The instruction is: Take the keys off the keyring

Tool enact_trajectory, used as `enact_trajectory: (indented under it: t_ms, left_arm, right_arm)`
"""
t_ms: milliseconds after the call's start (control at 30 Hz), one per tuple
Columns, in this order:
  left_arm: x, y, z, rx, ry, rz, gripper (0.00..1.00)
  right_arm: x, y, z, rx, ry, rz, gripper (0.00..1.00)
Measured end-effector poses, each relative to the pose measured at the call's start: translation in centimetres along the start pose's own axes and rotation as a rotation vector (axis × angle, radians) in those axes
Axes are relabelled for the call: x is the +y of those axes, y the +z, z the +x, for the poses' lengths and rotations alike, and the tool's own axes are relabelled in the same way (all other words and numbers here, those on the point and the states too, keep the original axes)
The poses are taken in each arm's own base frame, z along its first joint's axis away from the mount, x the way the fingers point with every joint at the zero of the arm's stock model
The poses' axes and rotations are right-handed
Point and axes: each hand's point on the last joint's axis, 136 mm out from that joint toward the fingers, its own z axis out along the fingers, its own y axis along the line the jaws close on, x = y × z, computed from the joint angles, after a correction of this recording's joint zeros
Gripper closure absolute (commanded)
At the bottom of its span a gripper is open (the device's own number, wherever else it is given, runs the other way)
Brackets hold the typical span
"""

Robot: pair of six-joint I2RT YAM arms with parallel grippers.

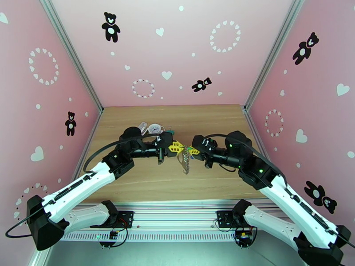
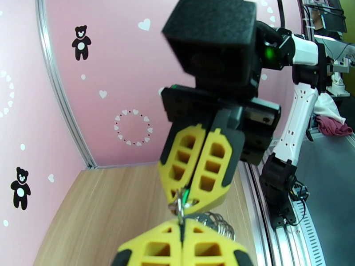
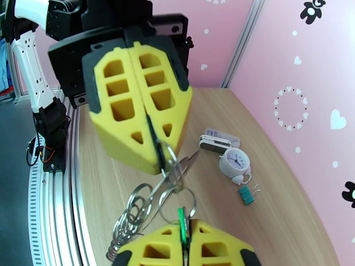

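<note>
Both grippers meet above the middle of the table with the keyring (image 1: 184,164) hanging between them. My left gripper (image 1: 177,148) is shut on one of the keyring's small metal rings (image 3: 167,157). The keyring's chain of rings (image 3: 128,218) droops below. My right gripper (image 3: 186,244) is shut on the green-headed key (image 3: 181,220), which hangs on a ring (image 3: 177,205). In the left wrist view the green key (image 2: 186,193) peeks out between the right gripper's yellow fingers (image 2: 213,169), just above my left gripper (image 2: 182,244).
At the back of the wooden table (image 1: 213,120) lie a round white clock (image 3: 234,162), a teal binder clip (image 3: 245,194) and a small white and dark box (image 3: 214,142). Pink walls close in the left, right and far sides.
</note>
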Motion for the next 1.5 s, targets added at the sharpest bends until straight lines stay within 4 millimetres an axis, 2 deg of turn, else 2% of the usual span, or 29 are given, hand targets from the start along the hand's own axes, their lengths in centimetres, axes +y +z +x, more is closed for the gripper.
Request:
enact_trajectory:
  t_ms: [167, 400, 533, 700, 833, 933, 1133, 1300, 1500]
  left_arm:
    - [-0.1, 0.2, 0.2, -0.024, -0.013, 0.013, 1.0]
    - [0.7, 1.2, 1.1, -0.047, -0.038, 0.024, 1.0]
    - [1.7, 1.7, 2.0, -0.05, -0.065, 0.009, 0.72]
    - [3.0, 1.3, 4.2, -0.025, -0.117, -0.064, 0.56]
    - [3.4, 0.3, 6.0, 0.0, -0.165, -0.141, 0.46]
    - [3.0, -0.5, 6.4, 0.004, -0.18, -0.187, 0.4]
    - [0.7, -0.1, 6.5, -0.021, -0.159, -0.219, 0.35]
    - [-0.3, 0.6, 9.1, -0.001, -0.168, -0.251, 0.33]
    - [0.0, 2.2, 9.8, -0.019, -0.159, -0.286, 0.33]
  right_arm:
    - [0.3, -1.1, -1.2, 0.012, 0.024, -0.011, 1.0]
    - [-0.3, -0.9, -1.8, 0.101, 0.144, -0.024, 1.0]
    - [-0.6, -0.4, -1.6, 0.169, 0.246, -0.027, 1.0]
    - [-0.9, -0.6, -1.4, 0.229, 0.347, -0.004, 1.0]
    - [-1.0, -0.3, 0.1, 0.32, 0.439, 0.012, 1.0]
    - [-0.8, 0.5, 1.7, 0.416, 0.516, 0.01, 1.0]
    - [-0.3, 1.8, 4.3, 0.556, 0.645, 0.008, 1.0]
    - [-0.4, 1.9, 4.3, 0.576, 0.697, 0.02, 1.0]
    - [-0.6, 2.2, 4.2, 0.595, 0.747, 0.032, 1.0]
